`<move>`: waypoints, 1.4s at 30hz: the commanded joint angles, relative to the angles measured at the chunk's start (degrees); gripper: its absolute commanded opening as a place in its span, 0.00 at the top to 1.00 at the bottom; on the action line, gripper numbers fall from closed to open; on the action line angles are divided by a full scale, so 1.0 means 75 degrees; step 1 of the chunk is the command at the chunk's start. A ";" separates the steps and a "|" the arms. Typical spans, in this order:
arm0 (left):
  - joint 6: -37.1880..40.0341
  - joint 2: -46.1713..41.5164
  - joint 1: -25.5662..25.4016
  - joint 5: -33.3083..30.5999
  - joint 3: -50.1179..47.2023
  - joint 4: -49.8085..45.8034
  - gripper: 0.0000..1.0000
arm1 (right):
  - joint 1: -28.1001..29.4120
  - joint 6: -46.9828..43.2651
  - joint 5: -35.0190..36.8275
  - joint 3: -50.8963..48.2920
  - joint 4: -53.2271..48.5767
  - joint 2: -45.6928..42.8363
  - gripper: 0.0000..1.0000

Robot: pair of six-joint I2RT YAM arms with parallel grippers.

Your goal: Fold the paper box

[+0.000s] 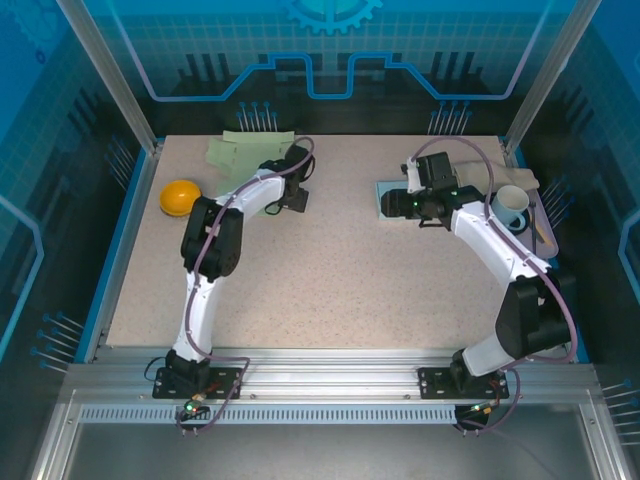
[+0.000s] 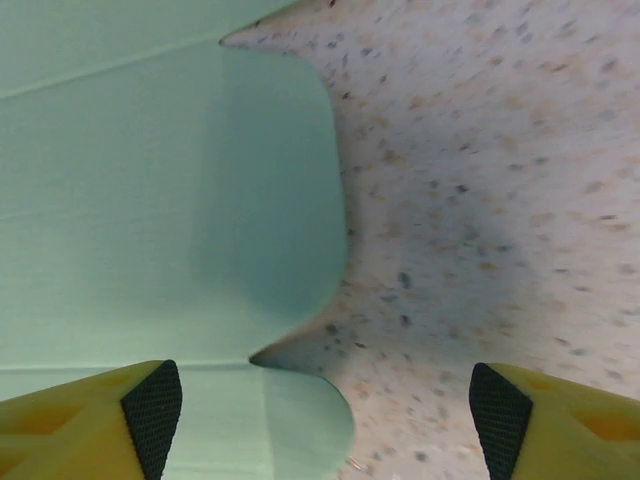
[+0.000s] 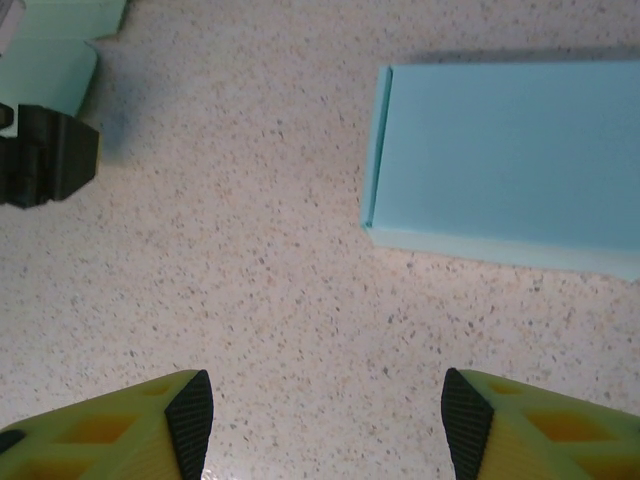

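Left gripper [image 2: 325, 412], open and empty, hovers over the unfolded paper [image 2: 120, 200] far left; next, pinch a flap [image 2: 275, 180]; right gripper [image 3: 327, 420] is also open and empty.

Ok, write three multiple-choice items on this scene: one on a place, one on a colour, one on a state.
1. Where on the speckled table does the round orange object lie? A centre; B left side; C right side.
2. What colour is the flat paper sheet at the left gripper? A red; B black; C pale green.
3. How does the right gripper stand? A open, holding nothing; B shut on paper; C shut on a cup.
Key: B, it sits by the table's left edge in the top view; C, the left wrist view shows pale green; A, its fingers stand wide apart over bare table.
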 commanded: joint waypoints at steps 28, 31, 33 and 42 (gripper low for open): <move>0.0891 0.0576 0.0346 -0.1366 0.1517 -0.0809 1.00 | -0.0059 -0.0071 -0.0314 -0.0672 0.0018 -0.0696 0.36; 0.0428 -0.0563 0.0165 -0.1208 0.0913 -0.0723 1.00 | -0.0055 -0.0095 -0.0287 -0.0650 -0.0185 -0.0953 0.36; -0.0205 -0.1502 0.0016 -0.0950 0.0395 -0.0941 1.00 | -0.0046 -0.0082 -0.0273 -0.0679 -0.0325 -0.1206 0.36; -0.3139 -0.5743 -0.1392 0.0150 -0.3398 -0.1594 1.00 | 0.0111 -0.0048 -0.0303 -0.0958 -0.1099 -0.2278 0.36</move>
